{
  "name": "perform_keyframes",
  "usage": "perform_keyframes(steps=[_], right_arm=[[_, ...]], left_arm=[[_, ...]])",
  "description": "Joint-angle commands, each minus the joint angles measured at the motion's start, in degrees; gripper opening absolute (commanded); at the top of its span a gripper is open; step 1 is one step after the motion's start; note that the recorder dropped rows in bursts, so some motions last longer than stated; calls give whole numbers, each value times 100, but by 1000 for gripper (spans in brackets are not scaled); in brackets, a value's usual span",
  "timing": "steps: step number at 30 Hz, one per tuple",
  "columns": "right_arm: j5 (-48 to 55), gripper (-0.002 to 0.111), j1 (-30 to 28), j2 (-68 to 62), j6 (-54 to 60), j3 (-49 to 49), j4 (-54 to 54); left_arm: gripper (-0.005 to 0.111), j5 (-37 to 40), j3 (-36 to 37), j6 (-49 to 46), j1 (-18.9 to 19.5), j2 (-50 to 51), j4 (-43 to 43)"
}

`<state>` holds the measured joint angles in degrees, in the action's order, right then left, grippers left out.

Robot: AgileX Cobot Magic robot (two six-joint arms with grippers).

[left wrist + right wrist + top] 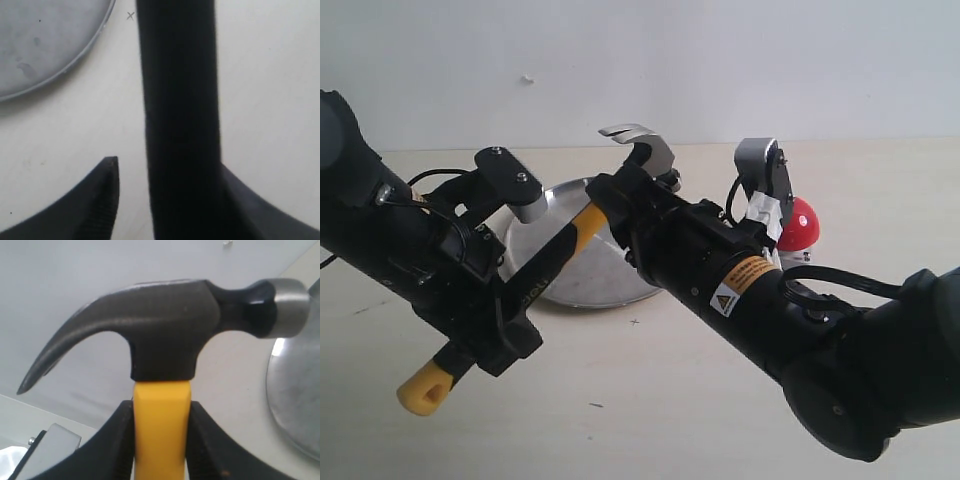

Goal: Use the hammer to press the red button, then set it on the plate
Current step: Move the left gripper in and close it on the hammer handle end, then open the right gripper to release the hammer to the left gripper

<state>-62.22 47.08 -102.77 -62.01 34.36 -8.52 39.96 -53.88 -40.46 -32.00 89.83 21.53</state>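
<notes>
Hammer (582,228): aloft between both arms, near the plate (582,288).
Right gripper (161,415): clenched on the yellow neck below the head.
Left gripper (167,169): straddles the black grip, one finger clear.
Risk: an early right release could drop it, red button (803,222) unpressed.

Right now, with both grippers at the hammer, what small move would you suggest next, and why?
Probably close the left gripper fully: its fingers straddle the hammer at the black handle, a gap on one side, while the right gripper clamps its yellow neck.

Exterior looks across table (880,200); close wrist views seemingly share plate (45,50).
</notes>
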Motion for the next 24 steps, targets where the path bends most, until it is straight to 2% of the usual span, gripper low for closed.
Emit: perform_keyframes(steps=[1, 4, 6, 11, 24], right_arm=[[-380, 0, 22, 70, 36, 12, -48], [-359, 0, 22, 70, 36, 12, -169], [-345, 0, 22, 70, 36, 12, -191], [-345, 0, 22, 70, 36, 12, -207], [-345, 3, 22, 70, -3, 12, -183]], left_arm=[[28, 8, -29, 55, -22, -12, -171], [7, 21, -29, 55, -22, -38, -186], [0, 33, -29, 19, -22, -77, -199], [0, 22, -50, 19, -22, -289, -288], [0, 332, -710, 362, -22, -912, -295]])
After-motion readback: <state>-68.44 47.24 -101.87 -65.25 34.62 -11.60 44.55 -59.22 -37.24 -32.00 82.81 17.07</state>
